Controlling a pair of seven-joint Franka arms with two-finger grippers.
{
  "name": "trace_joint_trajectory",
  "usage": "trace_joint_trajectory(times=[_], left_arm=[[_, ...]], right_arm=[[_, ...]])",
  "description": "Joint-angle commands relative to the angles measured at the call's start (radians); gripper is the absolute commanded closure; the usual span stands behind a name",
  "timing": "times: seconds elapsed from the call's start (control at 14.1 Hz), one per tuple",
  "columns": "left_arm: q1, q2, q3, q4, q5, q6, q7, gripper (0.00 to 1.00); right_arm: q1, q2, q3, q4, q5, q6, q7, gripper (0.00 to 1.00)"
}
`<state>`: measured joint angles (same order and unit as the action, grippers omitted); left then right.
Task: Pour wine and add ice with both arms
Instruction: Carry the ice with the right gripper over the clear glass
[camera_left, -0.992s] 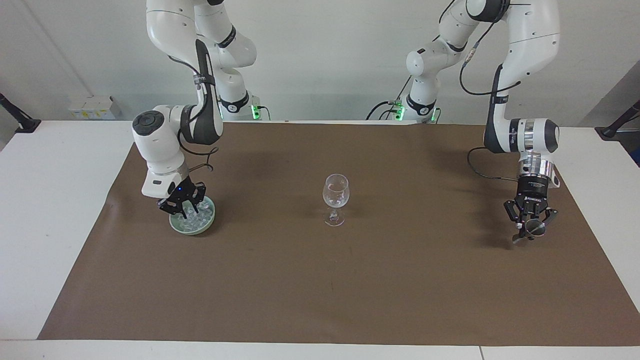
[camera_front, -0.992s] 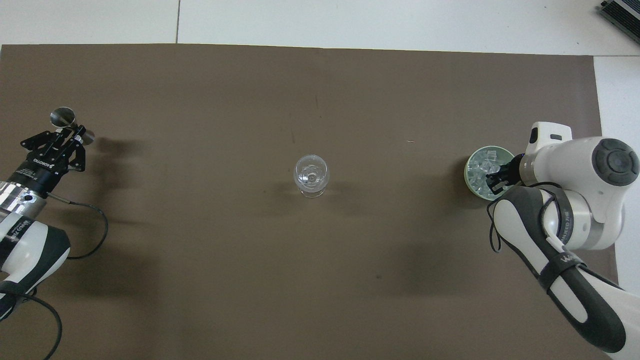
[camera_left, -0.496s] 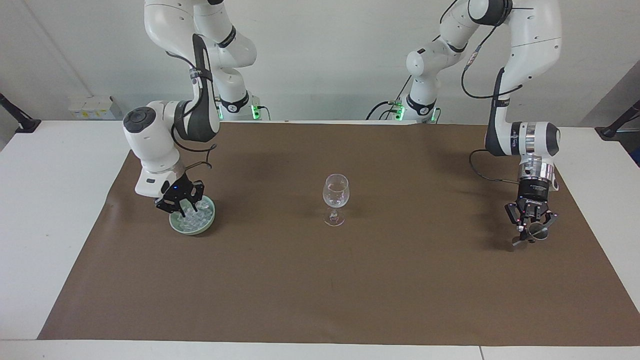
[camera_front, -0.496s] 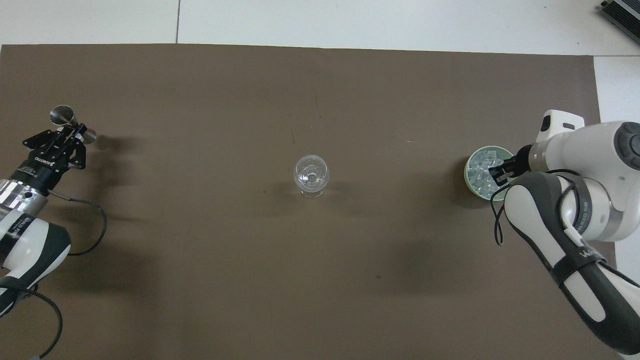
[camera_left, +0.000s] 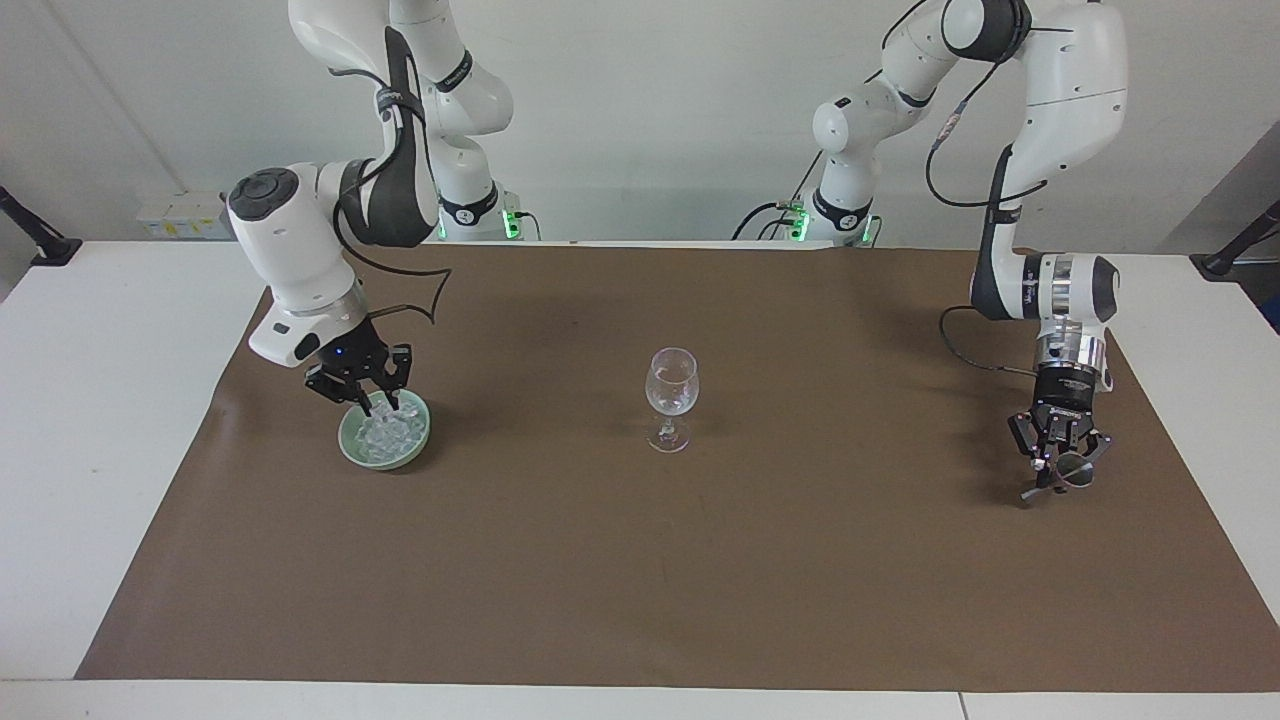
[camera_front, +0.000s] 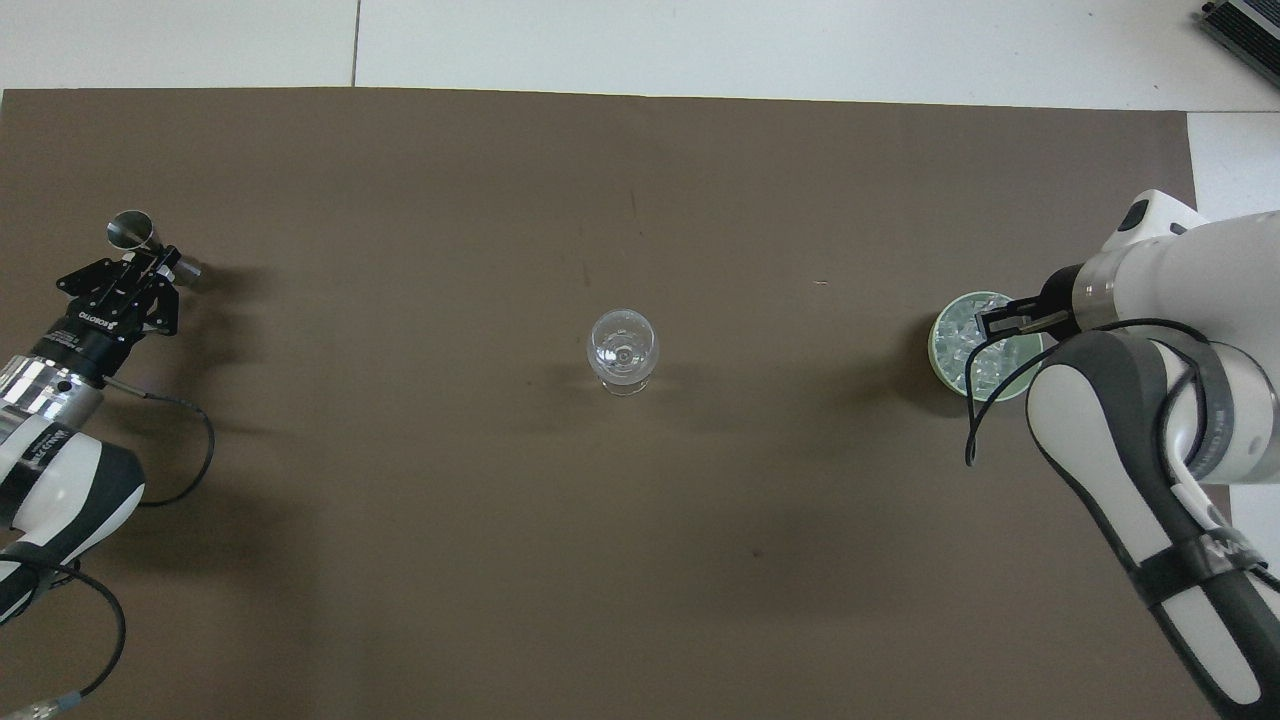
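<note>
My left gripper (camera_left: 1055, 478) hangs low over the brown mat (camera_left: 640, 580) near the edge at my left arm's end of the table (camera_left: 100, 450), clamped shut on a small metal measuring cup (camera_left: 1072, 468); from above (camera_front: 135, 275) the cup (camera_front: 130, 231) shows its round mouth, tilted, its middle hidden by my fingers; whether it touches the mat I cannot tell; what it holds, if anything, is not visible.

My right gripper (camera_left: 372, 405) sits just above the pale green bowl (camera_left: 352, 455) near the edge at my right arm's end, fingertips closed over the ice (camera_left: 388, 432); whether a cube is pinched between them is too small to make out; in the overhead view my own black gripper covers part of the bowl's (camera_front: 938, 345) rim, and most of the ice (camera_front: 962, 335) and the fingers and body of the gripper (camera_front: 992, 322) show.

The wine glass (camera_left: 671, 397) stands upright at the mat's centre, well apart from both grippers; seen from above (camera_front: 623, 350) it is clear, its contents hard to judge.

My arms' upper parts are cut off at the frame's top in the facing view.
</note>
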<state>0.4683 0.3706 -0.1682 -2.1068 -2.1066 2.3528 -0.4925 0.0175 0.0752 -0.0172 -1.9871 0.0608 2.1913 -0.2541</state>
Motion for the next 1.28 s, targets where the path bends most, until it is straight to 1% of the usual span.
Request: trace_joint_trajectory(times=[0.0,0.21,0.35,0.57,0.78,0.85,1.21], left_arm=[[0.024,0.03,-0.005,0.033,0.019,-0.029,-0.015,1.0],[0.024,0.031,-0.005,0.031,0.019,-0.029,-0.012,1.0],[0.026,0.031,-0.007,0.031,0.019,-0.029,-0.012,1.0],[0.026,0.033,-0.007,0.03,0.017,-0.026,-0.011,1.0],[0.026,0.034,-0.007,0.028,0.017,-0.026,-0.009,0.99],[0.026,0.034,-0.007,0.028,0.017,-0.026,-0.009,0.99],[0.024,0.037,-0.007,0.028,0.017,-0.024,-0.009,0.99]], right_arm=[[-0.01,-0.021,0.049,0.071,0.02,-0.095,0.14,1.0],[-0.008,-0.023,0.089,0.148,0.02,-0.192,0.24,1.0],[-0.008,-0.023,0.132,0.197,0.02,-0.257,0.33,1.0],[-0.008,-0.023,0.212,0.246,0.019,-0.286,0.502,1.0],[-0.007,-0.021,0.304,0.254,0.013,-0.254,0.66,1.0],[-0.007,-0.021,0.321,0.254,0.013,-0.24,0.697,1.0],[-0.001,-0.006,0.423,0.246,0.019,-0.093,0.881,1.0]])
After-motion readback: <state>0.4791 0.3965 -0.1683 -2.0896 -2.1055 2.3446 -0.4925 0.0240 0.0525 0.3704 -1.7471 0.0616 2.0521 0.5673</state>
